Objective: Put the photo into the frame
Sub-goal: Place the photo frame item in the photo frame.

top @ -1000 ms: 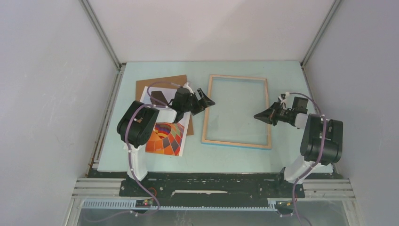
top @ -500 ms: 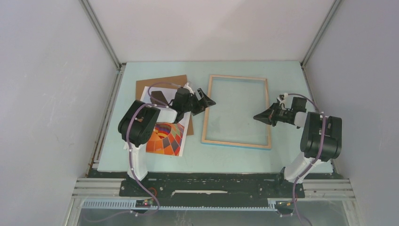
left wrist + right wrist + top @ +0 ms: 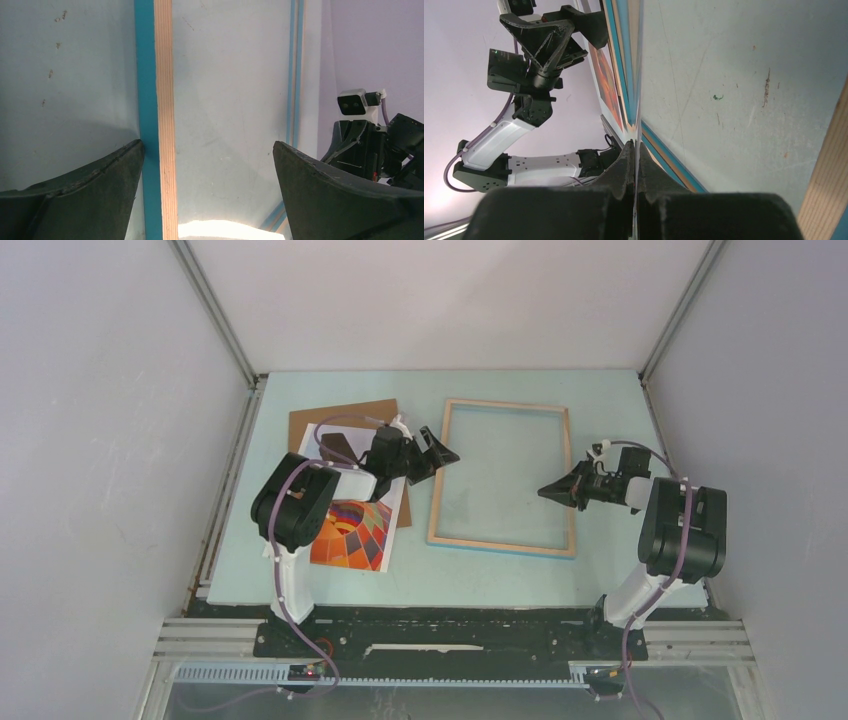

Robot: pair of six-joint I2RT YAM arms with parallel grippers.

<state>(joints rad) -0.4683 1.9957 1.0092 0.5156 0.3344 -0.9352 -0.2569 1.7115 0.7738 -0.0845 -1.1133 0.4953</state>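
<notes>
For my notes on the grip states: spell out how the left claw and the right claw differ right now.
The left claw stands wide open; the right claw is shut, fingers pressed together. The left claw has the left rail of the frame between its fingers; the right claw reaches in across the right rail, its tip over the opening. Shared: both are black, both point inward at the frame, and neither holds the photo.
</notes>
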